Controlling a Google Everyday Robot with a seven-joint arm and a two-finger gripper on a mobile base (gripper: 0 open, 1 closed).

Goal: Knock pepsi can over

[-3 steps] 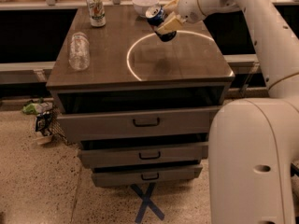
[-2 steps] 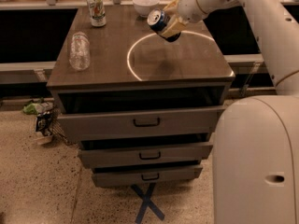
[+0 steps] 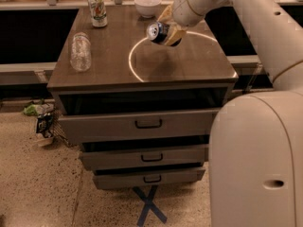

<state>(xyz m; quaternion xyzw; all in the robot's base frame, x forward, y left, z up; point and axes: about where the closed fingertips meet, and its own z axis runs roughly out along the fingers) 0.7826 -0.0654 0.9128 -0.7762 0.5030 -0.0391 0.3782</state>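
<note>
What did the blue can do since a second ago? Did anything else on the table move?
The gripper, over the back right of the table, came a little toward the front. The pepsi can against it moved along and tipped further, its silver top now facing left and forward. The bottle, the white-and-green can and the bowl stayed put.

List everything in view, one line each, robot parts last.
pepsi can: one, dark blue, tilted in the gripper above the tabletop
white-and-green can: one, upright, tabletop's back left corner
plastic bottle: one, clear, lying on the tabletop's left side
bowl: one, white, tabletop's back edge
drawer cabinet: one, brown top, three drawers
tape cross: one, blue, floor before the cabinet
litter: few pieces, floor left of cabinet
gripper: one, tan, shut on the pepsi can
arm: one, white, reaching from the right
upper arm: one, white, right foreground
</note>
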